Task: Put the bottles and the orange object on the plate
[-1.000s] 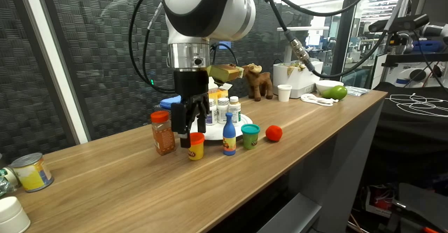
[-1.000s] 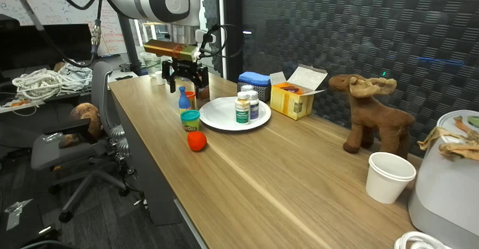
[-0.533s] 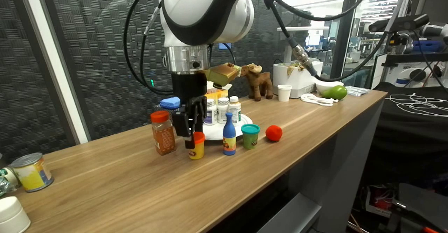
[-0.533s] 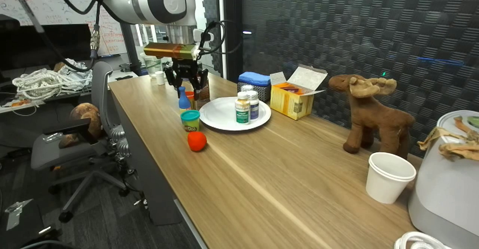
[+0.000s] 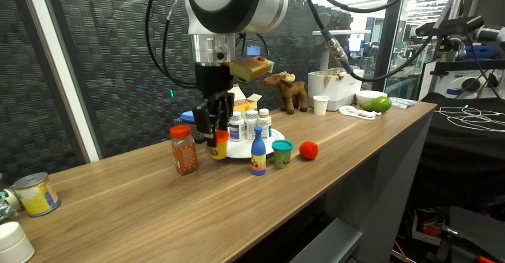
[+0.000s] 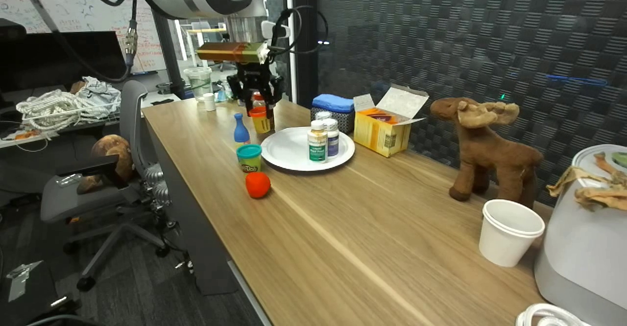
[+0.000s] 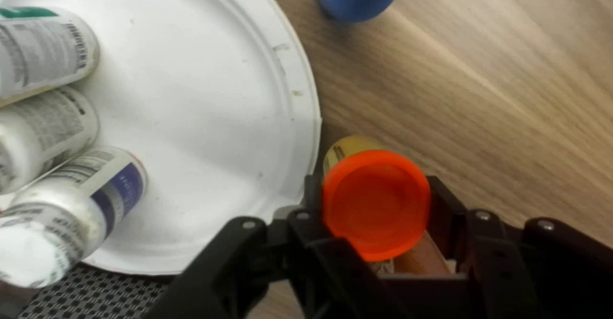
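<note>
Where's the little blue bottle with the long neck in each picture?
In an exterior view: the small blue long-necked bottle is just below the middle.
In an exterior view: the bottle is left of the middle.
Wrist view: the bottle is at the top edge, cut off.
Landmark in all three: the flat round white plate.

Dark textured wall (image 6: 470, 37), wood-topped table (image 6: 338, 213), grey office chair (image 6: 133, 120), written-on whiteboard (image 6: 93, 17), dark floor (image 6: 137, 287), glass panel (image 5: 410, 26)
</note>
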### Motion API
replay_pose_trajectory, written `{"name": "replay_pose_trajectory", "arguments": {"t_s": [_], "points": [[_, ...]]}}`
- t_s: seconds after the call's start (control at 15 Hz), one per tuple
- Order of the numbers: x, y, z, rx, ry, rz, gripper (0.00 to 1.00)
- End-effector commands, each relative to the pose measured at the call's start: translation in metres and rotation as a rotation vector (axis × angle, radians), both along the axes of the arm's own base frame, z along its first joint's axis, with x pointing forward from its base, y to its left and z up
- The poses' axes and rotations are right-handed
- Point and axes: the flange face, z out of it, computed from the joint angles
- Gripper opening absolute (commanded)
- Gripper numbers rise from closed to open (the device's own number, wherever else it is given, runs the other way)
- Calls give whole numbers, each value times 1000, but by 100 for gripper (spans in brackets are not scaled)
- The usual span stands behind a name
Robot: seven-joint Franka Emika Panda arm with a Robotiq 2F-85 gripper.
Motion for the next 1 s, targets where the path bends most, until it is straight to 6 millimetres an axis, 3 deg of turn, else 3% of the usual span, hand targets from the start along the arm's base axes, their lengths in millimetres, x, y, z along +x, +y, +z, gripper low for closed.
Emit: {"name": "replay_pose_trajectory", "arguments": {"t_s": [0.0,0.47,0.93], "points": [[15,-22,21,-17,-49,-49,29],[36,-58,-5,-26,-34,-105,29],[55,-69,-18,-8,-40,-148,29]]}}
